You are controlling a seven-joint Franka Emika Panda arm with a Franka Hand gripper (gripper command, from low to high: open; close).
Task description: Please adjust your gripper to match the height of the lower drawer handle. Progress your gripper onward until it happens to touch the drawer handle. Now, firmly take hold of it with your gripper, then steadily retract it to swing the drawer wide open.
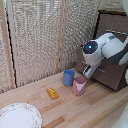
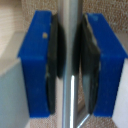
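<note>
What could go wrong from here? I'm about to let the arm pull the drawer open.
The gripper has its blue fingers around the thin silver drawer handle; the smooth bar could slip during the pull. In the exterior view, the pink cup and blue cup stand close before the drawer and might be knocked.

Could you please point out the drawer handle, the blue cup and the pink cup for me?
drawer handle (image 2: pixel 71 55): wrist view, the middle of the silver bar between the blue fingertips.
blue cup (image 1: pixel 68 78): exterior view, the outer wall.
pink cup (image 1: pixel 79 87): exterior view, the side wall below the rim.
</note>
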